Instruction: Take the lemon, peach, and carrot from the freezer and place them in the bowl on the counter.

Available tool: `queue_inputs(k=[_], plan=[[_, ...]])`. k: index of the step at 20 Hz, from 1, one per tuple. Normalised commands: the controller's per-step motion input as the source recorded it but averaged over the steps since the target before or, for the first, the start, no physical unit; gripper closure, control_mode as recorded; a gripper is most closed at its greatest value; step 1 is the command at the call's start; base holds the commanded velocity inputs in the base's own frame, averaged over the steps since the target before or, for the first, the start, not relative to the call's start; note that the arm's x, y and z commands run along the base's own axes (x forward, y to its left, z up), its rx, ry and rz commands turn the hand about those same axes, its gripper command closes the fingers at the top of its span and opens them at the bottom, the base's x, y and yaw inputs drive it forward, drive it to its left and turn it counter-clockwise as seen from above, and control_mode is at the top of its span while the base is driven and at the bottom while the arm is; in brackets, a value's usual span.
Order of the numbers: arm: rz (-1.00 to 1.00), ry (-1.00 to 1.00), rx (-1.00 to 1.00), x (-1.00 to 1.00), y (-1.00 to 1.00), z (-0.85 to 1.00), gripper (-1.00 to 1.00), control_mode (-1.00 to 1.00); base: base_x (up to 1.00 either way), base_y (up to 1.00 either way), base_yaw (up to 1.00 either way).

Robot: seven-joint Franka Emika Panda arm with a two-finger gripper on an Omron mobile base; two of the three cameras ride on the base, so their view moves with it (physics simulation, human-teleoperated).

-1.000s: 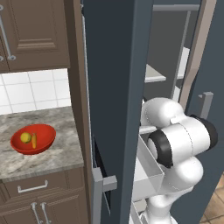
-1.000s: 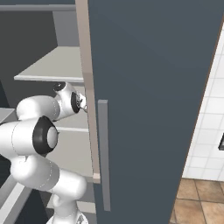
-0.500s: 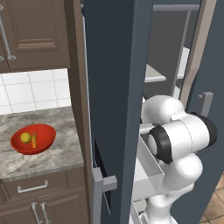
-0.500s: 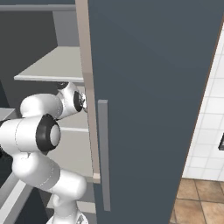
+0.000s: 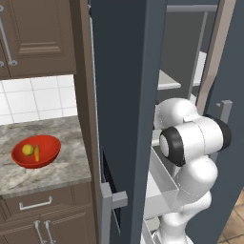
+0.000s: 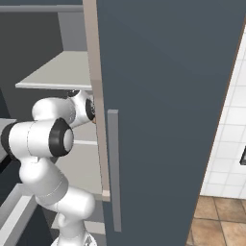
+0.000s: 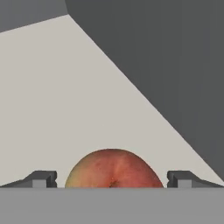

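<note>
Hand view shows you the peach (image 7: pixel 114 169) on a pale freezer (image 5: pixel 128 95) shelf, sitting between the end effector (image 7: pixel 112 179) fingertips, which stand wide apart and clear of it. Lemon (image 5: pixel 28 149) and carrot (image 5: pixel 37 153) lie in the bowl (image 5: pixel 50 143) on the table (image 5: pixel 57 171).
</note>
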Motion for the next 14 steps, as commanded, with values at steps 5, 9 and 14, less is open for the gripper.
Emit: queue_inputs(k=[5, 9, 14], plan=[[0.00, 0.04, 0.00, 0.00, 0.00, -0.33, -1.00, -1.00, 0.00, 0.00, 0.00], [0.00, 0.02, 0.00, -0.01, 0.00, -0.16, -1.00, -1.00, 0.00, 0.00, 0.00], [-0.02, 0.11, 0.00, -0.11, 0.00, -0.09, -1.00, -1.00, 0.00, 0.00, 0.00]])
